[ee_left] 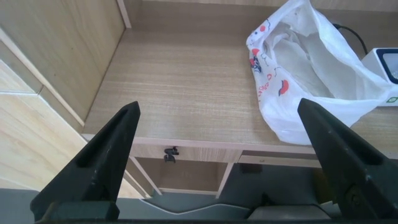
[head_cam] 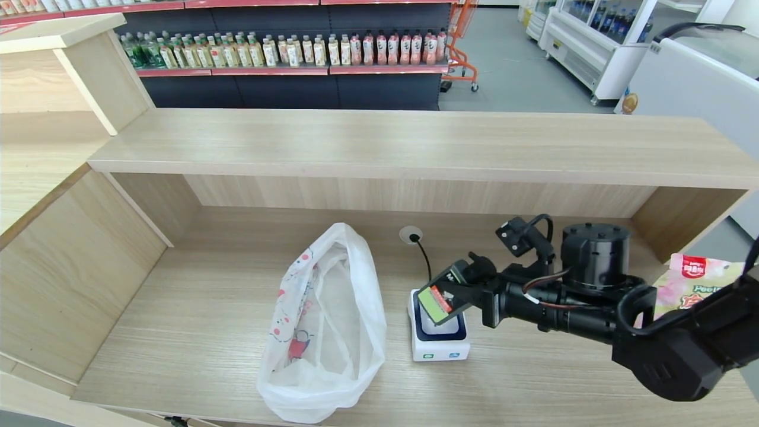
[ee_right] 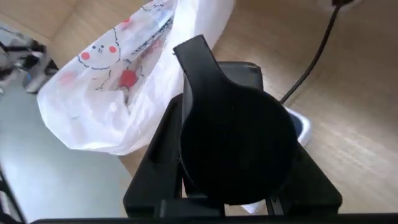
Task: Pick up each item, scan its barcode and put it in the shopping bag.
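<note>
Left tool (ee_left: 219,106) released, jaws wide apart, above table (ee_left: 186,74) front edge near bag | bag (head_cam: 323,332) lies open on table, just left of scanner (head_cam: 440,349) | right tool (head_cam: 453,290) clenched on green pack (head_cam: 436,303), tilted just above scanner | pink pouch (head_cam: 699,281) far right

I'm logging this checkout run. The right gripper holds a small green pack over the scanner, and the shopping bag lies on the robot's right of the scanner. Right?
No. The head view shows the shopping bag on the robot's left of the scanner. The right gripper does hold the small green pack over the scanner.
</note>
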You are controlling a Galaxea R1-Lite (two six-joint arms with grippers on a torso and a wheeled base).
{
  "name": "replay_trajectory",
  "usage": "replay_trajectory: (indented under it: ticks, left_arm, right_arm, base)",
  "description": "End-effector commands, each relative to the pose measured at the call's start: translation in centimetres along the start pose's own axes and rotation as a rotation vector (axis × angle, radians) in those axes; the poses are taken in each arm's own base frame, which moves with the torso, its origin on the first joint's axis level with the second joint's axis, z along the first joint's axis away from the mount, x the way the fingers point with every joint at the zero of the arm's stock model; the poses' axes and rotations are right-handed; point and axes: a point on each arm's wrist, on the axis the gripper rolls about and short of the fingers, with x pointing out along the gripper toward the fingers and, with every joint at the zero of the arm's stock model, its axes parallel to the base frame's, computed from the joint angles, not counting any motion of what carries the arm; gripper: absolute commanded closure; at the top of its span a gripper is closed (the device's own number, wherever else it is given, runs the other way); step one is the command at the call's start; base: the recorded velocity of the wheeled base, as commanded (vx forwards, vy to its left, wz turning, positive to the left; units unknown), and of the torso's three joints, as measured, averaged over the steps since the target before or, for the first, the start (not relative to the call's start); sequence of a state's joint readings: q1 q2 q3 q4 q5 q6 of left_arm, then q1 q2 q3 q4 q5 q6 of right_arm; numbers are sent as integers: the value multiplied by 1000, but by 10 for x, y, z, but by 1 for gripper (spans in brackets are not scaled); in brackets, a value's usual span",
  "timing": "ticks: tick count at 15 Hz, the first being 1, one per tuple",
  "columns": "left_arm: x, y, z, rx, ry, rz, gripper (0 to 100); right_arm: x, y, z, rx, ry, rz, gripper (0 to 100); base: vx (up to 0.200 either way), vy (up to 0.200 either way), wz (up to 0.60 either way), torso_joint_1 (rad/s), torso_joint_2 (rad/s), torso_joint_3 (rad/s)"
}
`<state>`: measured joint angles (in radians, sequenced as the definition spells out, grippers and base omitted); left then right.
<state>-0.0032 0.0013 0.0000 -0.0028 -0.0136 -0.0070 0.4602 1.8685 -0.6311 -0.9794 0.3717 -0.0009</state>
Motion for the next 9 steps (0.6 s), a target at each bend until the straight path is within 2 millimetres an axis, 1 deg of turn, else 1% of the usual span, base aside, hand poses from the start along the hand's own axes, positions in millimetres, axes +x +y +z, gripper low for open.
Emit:
replay_trajectory:
  ticks: [1, 2, 3, 5, 6, 9]
  left_arm:
    - [0, 0, 0, -1, 0, 0, 0]
    - [0, 0, 0, -1, 0, 0, 0]
    - [0, 0, 0, -1, 0, 0, 0]
    - [0, 0, 0, 1, 0, 0, 0]
    - [0, 0, 0, 1, 0, 0, 0]
    - [0, 0, 0, 1, 0, 0, 0]
  right_arm:
    - [-28, 5, 19, -113, -67, -111, 100]
    - [-31, 7, 22, -121, -77, -150, 100]
    - [-34, 12, 26, -127, -91, -149, 100]
    - [-31, 12, 27, -131, -97, -145, 100]
    - [-29, 13, 28, -131, -100, -138, 100]
    - [-19, 17, 31, -135, -107, -83, 100]
  base:
    - [0, 0, 0, 0, 0, 0]
    - [0, 0, 0, 0, 0, 0]
    - [0, 0, 0, 0, 0, 0]
    - [0, 0, 0, 0, 0, 0]
    - [0, 200, 0, 2, 7, 7]
    - [-200, 200, 0, 3, 2, 4]
